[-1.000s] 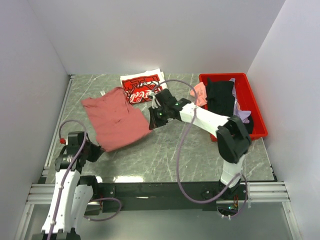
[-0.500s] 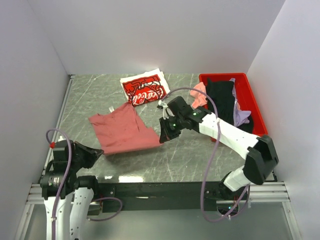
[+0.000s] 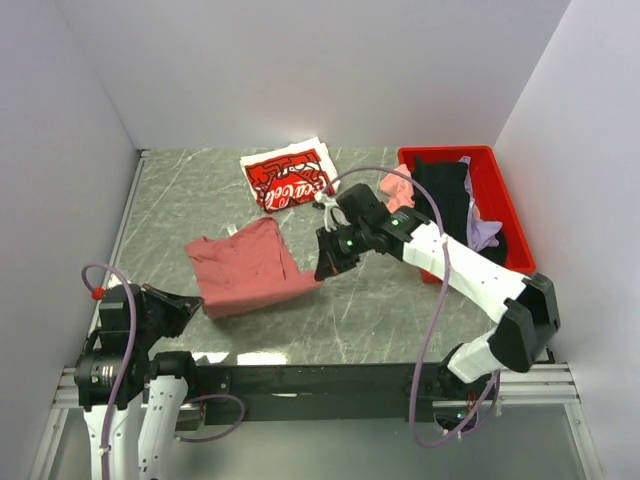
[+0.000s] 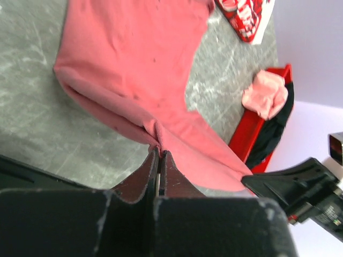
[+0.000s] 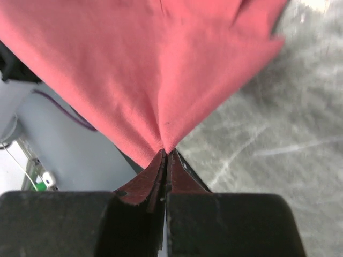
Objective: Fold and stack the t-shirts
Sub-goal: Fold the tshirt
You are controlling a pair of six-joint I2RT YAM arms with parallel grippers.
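Over the table (image 3: 400,300), left end effector (image 4: 159,153) clamps dusty-rose t-shirt (image 3: 245,265); right end effector (image 5: 165,155) likewise (opposite corner).

The plain t-shirt (image 3: 245,268) lies left of the counter's (image 3: 400,300) middle, stretched between 2 tools. The left tool (image 3: 195,305) pinches its near-left corner close to the counter's near-left corner. The right tool (image 3: 323,271) pinches its near-right corner around the counter's middle. Behind it, by the far edge, the logo t-shirt (image 3: 288,180) lies flat and apart from it. The bin (image 3: 515,235) stands along the right edge toward the far-right corner, with a heap of t-shirts (image 3: 440,195) inside. 1 of them (image 3: 397,187) hangs over the bin's left wall.
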